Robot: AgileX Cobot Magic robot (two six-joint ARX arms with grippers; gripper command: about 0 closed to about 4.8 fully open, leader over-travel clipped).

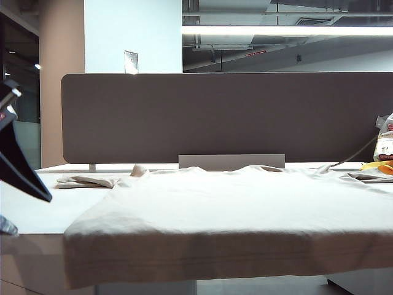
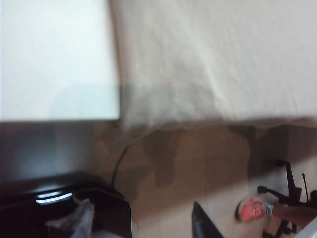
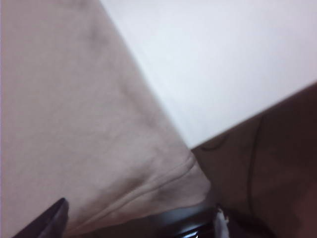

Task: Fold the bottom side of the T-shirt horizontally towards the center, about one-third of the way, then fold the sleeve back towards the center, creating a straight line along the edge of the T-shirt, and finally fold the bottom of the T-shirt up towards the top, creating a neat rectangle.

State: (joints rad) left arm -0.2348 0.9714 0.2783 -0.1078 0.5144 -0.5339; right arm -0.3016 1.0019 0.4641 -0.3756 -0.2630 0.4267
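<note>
White table [image 1: 37, 212], grey divider panel [image 1: 227, 117] behind, bright ceiling strip light [image 1: 288, 30], pale wall [image 1: 132, 37]

A white table [image 1: 37, 212] carries everything. A dark grey partition [image 1: 221, 117] stands along its far edge. Just before the partition's left end lies a small folded cloth [image 1: 86, 181]. Near its right end sits a printed bag [image 1: 384, 146] with something yellow-orange [image 1: 379, 166] beside it.
</note>
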